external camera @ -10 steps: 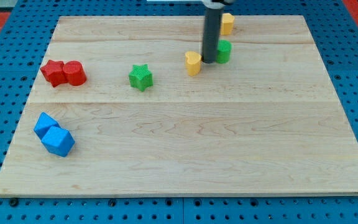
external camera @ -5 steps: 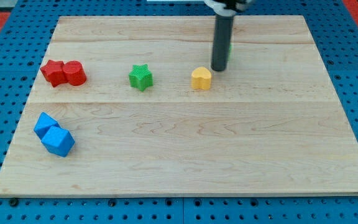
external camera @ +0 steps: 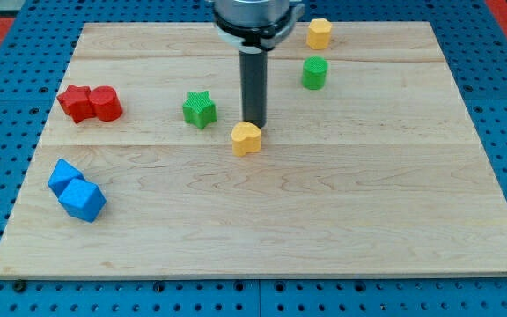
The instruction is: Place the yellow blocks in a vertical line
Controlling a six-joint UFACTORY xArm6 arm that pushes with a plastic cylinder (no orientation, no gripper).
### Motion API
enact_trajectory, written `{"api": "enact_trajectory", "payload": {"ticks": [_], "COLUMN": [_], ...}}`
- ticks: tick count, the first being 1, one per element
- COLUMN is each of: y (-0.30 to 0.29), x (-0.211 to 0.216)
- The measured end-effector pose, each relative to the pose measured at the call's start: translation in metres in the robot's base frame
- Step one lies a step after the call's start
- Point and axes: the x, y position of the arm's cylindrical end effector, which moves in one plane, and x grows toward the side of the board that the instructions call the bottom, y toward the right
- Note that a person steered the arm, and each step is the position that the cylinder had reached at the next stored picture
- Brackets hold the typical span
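arm [external camera: 255, 16] cut off at view's top, board [external camera: 324, 220] fully visible

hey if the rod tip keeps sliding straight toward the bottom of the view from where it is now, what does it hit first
The yellow heart block. My tip sits right at its upper edge, seemingly touching, though depth is hard to judge. Below that block, no other block lies in that line.

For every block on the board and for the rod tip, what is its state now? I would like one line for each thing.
my tip: down at the board, just above the yellow heart block, at its top edge.
yellow heart block: flat on the board, near the middle.
yellow block: alone near the view's top.
green cylinder: upright, free.
green star: flat, free.
red blocks: two, side by side, touching.
blue blocks: two, touching.
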Motion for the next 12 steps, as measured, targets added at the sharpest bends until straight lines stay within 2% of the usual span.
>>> {"api": "enact_trajectory", "payload": {"ticks": [1,2,3,4,5,6,8,9,10,11,12], "y": [0.122,0.201,0.219,0.188,0.11,0.056,0.023,-0.014,-0.035,-0.027,-0.048], "x": [-0.012,-0.08,-0.162,-0.217,-0.214,-0.172,-0.189,-0.14,-0.064,-0.055,-0.098]}}
